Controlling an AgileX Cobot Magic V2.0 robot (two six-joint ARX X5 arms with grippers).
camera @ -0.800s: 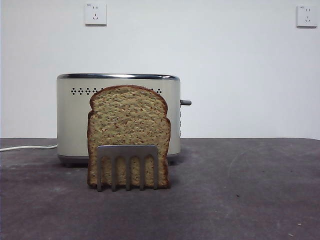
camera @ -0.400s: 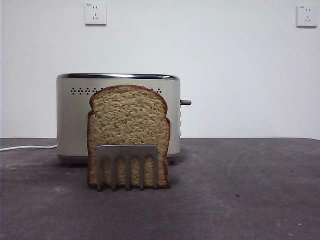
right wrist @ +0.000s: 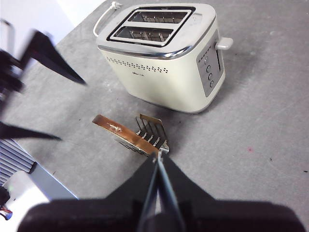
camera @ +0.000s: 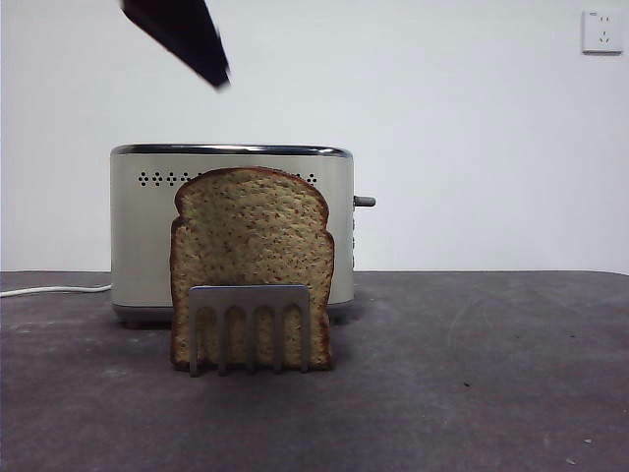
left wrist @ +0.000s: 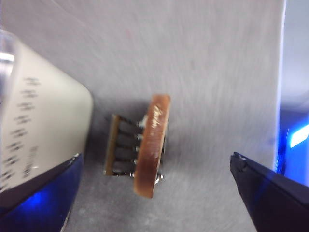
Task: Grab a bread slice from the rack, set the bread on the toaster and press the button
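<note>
The slice of bread [camera: 252,265] stands upright in the rack [camera: 250,325] at the toaster's [camera: 138,226] six o'clock, crust exposed for gripping. The left end effector [camera: 192,39] hovers released above; the right end effector [right wrist: 158,166] waits clenched.

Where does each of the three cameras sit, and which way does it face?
Front: low at table height, level across at the bread in the rack before the toaster; a dark arm tip top left.
Left wrist: above, looking down at bread and rack; own jaws wide apart.
Right wrist: high, looking down at toaster, rack, bread; own jaws together; other arm blurred at the side.
All three share bread, rack and toaster.
</note>
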